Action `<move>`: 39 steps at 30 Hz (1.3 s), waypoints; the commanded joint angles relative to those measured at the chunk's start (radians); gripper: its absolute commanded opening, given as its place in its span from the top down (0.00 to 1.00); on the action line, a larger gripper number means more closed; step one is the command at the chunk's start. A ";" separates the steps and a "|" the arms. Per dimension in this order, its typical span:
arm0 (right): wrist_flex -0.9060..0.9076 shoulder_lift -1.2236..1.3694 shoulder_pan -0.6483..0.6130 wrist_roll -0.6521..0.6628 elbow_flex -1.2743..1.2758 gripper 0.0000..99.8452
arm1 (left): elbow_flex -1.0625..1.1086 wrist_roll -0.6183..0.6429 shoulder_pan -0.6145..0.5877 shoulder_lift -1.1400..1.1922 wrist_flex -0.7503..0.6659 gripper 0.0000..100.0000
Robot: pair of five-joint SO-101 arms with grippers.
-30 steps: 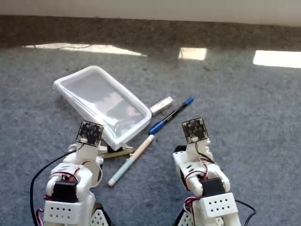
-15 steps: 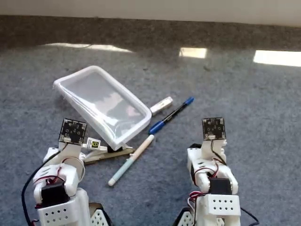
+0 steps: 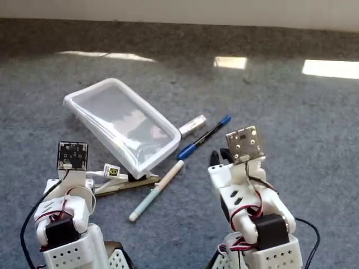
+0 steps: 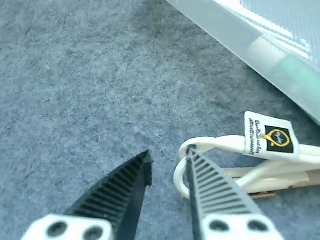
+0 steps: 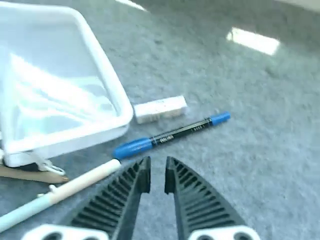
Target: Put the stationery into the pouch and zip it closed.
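A: So, where does the pouch [image 3: 120, 120] lie?
B: Flat on the grey tabletop [image 3: 297, 129]. It is clear-faced with a white rim, one corner toward the left arm. A looped white cable, with a small tag [image 4: 267, 136], lies by that corner, against a flat tan strip [image 4: 250, 184].
A: And the stationery?
B: All outside it. A blue pen [image 3: 205, 137] lies just beside the pouch's right corner, with a small white block [image 3: 192, 124] near the pen's middle. A pale pen with a white cap [image 3: 155, 191] runs from the blue pen's cap end toward the arms.
A: The left gripper [image 4: 167, 156]?
B: Low over the tabletop, jaws moderately apart with nothing between them. One fingertip sits right at the bend of the cable, though I cannot tell whether it touches.
A: The right gripper [image 5: 156, 162]?
B: Jaws nearly together, with a narrow gap, holding nothing. It hangs above the tabletop just short of the blue pen, near its cap.
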 commanded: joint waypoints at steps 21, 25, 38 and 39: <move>-0.283 0.826 -0.430 -0.083 -0.229 0.99 | -0.044 0.153 -0.182 -0.002 -0.106 0.82; -0.378 0.958 -0.430 -0.083 -0.229 0.99 | -0.044 0.153 -0.182 -0.002 -0.106 0.82; -0.697 1.359 -0.366 -0.081 -0.463 0.99 | -0.044 0.153 -0.182 -0.002 -0.106 0.82; -0.720 1.399 -0.355 -0.081 -0.498 0.99 | -0.044 0.153 -0.182 -0.002 -0.106 0.82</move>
